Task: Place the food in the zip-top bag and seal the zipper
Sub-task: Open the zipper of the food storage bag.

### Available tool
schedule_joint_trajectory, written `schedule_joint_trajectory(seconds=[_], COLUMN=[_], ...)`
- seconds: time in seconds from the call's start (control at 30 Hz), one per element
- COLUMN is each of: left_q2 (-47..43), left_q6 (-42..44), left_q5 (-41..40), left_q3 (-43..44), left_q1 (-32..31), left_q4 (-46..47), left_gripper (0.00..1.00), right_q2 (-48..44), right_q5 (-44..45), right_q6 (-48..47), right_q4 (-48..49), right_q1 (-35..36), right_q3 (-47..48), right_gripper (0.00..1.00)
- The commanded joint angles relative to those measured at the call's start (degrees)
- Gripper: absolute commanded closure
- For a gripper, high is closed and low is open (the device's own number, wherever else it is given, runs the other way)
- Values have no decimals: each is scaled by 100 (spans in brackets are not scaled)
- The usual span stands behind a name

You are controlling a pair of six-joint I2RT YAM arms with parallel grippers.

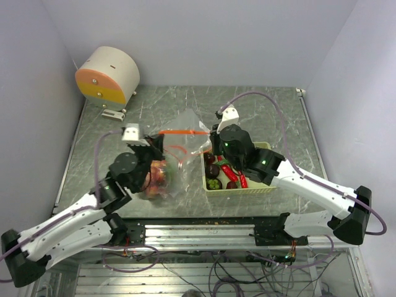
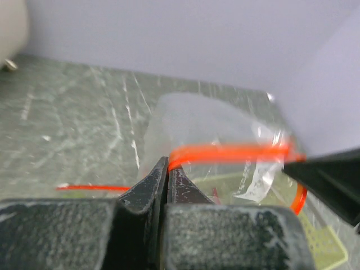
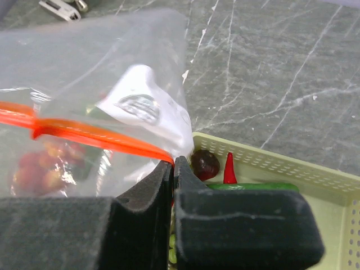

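The clear zip-top bag (image 1: pixel 185 151) is held up over the table between both arms. Its orange-red zipper (image 1: pixel 183 132) stretches across the mouth. My left gripper (image 1: pixel 158 142) is shut on the zipper's left end (image 2: pixel 236 152), fingertips pinched together (image 2: pixel 167 166). My right gripper (image 1: pixel 211 140) is shut on the right end of the zipper (image 3: pixel 95 135), with the jaws closed (image 3: pixel 173 163). Reddish food (image 1: pixel 158 176) lies inside the bag (image 3: pixel 84 67). More food stays in the pale green basket (image 1: pixel 247 190): a dark purple piece (image 3: pixel 204 163), red chili (image 3: pixel 229 169), green grapes (image 1: pixel 214 183).
A round beige and orange device (image 1: pixel 108 77) stands at the back left on the marbled table (image 1: pixel 272 117). The basket rim (image 3: pixel 281 164) sits right under my right gripper. Walls close in on the back and both sides.
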Motion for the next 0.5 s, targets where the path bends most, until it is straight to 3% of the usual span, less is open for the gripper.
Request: schedule_joint_trajectory(seconds=[0.0,0.13,0.33,0.47], left_q2=[-793,-1285,-1069,-821], left_q6=[480,805,1129,1321], left_q5=[-1430,-1158,-648,-351], left_q3=[664,974,1871,2229], left_q1=[40,42,37,41], left_q4=[-1192,-1400,-2122,-2185], left_gripper=[93,93,93,93], right_q2=[-261,-291,-671,-680], right_q5=[1382,1266,-214,-477], right_q6=[141,223,73,161], right_q4=[-642,-427,1571,2255], right_q1=[26,26,16,25], right_q3=[14,-57,-837,-1173], right_gripper=[100,100,100,100])
